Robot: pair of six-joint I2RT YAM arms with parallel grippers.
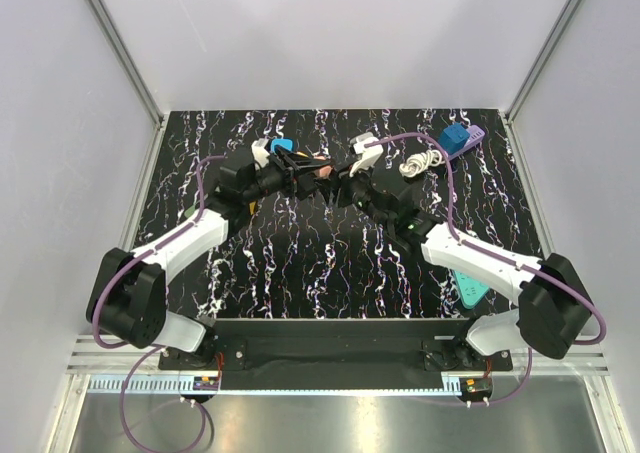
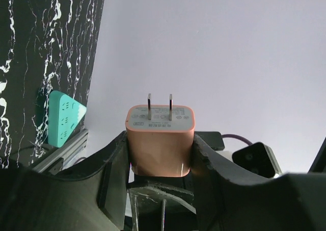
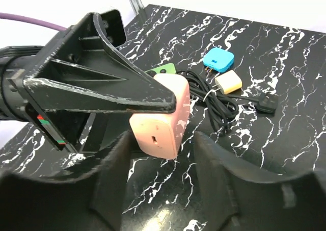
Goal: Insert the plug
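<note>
Right tool (image 3: 165,154), fingers spread, stood just short of the plug (image 3: 162,120). The plug was a salmon-pink block with rounded corners, a small slot in one face and two flat metal prongs on another. The left tool (image 2: 160,154) pinched it by its sides, raised above the black, white-veined desk (image 1: 330,263) near its middle. Beyond lay a black cable (image 3: 219,106), a cream plug (image 3: 228,81) and a blue plug (image 3: 218,59).
</note>
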